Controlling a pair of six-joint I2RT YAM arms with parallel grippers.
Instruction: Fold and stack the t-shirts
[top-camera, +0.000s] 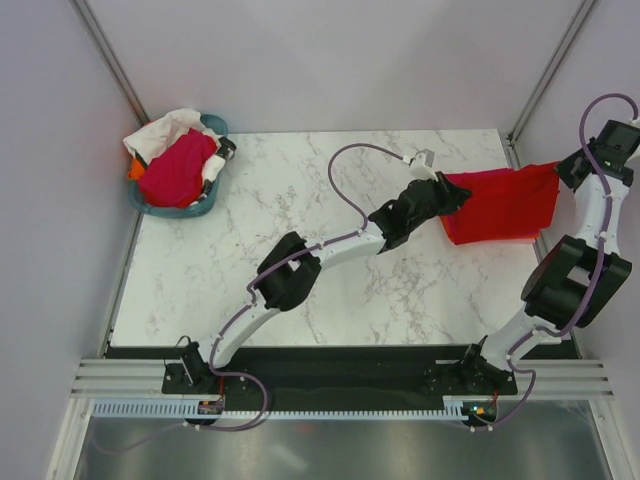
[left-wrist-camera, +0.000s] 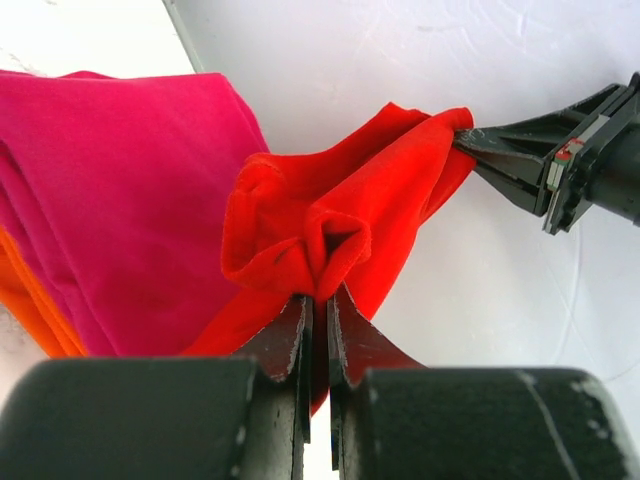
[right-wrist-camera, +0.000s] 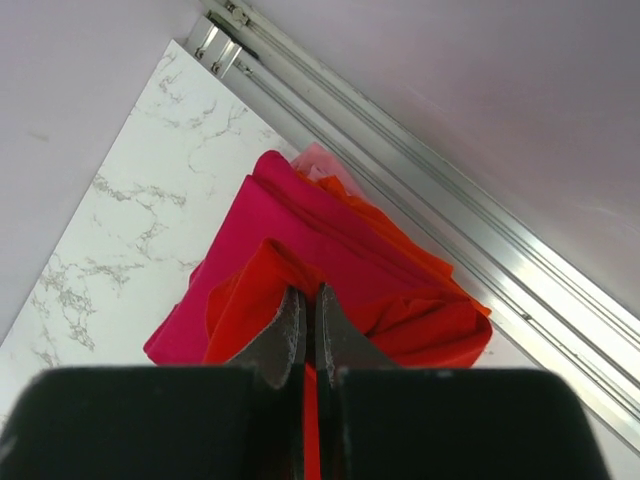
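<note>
**A:** Where is the red t-shirt (top-camera: 505, 205) right now?

**B:** It is stretched between the two arms over the far right part of the worktop (top-camera: 300, 200). The left tool (top-camera: 452, 196) has one end and the right tool (top-camera: 566, 170) has the other, near the right edge.

**A:** Are both tools actually clamped on it?

**B:** Yes. In the left wrist view the left tool (left-wrist-camera: 318, 300) has its jaws nearly together on a bunched fold of the red t-shirt (left-wrist-camera: 330, 215). The right tool (left-wrist-camera: 470, 140) also shows there, pinching the far corner. The right wrist view shows the right tool (right-wrist-camera: 308, 295) pressed shut on a thin edge of the red cloth (right-wrist-camera: 250, 290).

**A:** What lies beneath it?

**B:** A folded pile by the aluminium rail (right-wrist-camera: 480, 260). The magenta t-shirt (right-wrist-camera: 270, 225) is on top, the orange t-shirt (right-wrist-camera: 400, 245) is under it, and a pale pink edge (right-wrist-camera: 318, 158) peeks out at the far end. From the left wrist the magenta t-shirt (left-wrist-camera: 120, 200) and orange t-shirt (left-wrist-camera: 30, 310) show just beside the red one. I cannot tell whether the red cloth rests on the pile.

**A:** Anything else on the worktop?

**B:** The teal tub (top-camera: 190, 210) sits at the far left corner, well apart from the arms. It holds a magenta garment (top-camera: 178, 170), white cloth (top-camera: 165, 130) and a bit of orange (top-camera: 134, 170).
</note>
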